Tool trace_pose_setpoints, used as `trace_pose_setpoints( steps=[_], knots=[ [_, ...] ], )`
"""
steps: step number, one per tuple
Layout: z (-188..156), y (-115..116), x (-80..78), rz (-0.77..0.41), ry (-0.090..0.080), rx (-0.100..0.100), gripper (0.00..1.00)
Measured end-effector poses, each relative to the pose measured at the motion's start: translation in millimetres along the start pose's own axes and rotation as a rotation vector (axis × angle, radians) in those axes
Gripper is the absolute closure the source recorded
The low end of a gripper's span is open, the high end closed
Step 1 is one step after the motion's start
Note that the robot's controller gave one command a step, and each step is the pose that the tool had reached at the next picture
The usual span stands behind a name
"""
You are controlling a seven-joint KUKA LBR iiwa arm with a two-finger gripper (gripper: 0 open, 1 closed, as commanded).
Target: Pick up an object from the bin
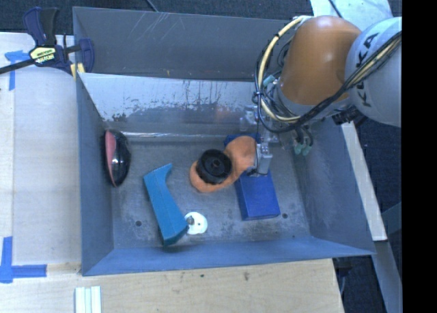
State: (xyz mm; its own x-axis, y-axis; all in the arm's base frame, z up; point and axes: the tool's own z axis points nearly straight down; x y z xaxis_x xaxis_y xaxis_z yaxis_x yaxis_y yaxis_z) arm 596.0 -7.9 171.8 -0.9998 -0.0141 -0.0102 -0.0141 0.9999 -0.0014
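My gripper [262, 161] hangs low in the right half of the bin, its metal fingertip at the right edge of an orange lump [237, 156] and just above a dark blue flat block [257, 197]. A black round disc [214, 165] rests on the orange lump's left part. I cannot make out the gap between the fingers, and nothing shows as held.
A light blue L-shaped piece [164, 202] lies in the front middle with a small white round thing [196, 223] at its lower end. A black and pink oval thing [115, 156] leans at the left wall. The arm's orange cover and cables fill the upper right.
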Motion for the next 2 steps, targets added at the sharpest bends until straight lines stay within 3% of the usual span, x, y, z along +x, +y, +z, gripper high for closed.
trace_pose_setpoints(
  steps=[1,2],
  knots=[
    [55.7,7.0,21.3,-0.004,0.007,-0.002,0.00],
    [88.1,-5.6,-11.6,0.001,-0.019,-0.003,1.00]
  ],
)
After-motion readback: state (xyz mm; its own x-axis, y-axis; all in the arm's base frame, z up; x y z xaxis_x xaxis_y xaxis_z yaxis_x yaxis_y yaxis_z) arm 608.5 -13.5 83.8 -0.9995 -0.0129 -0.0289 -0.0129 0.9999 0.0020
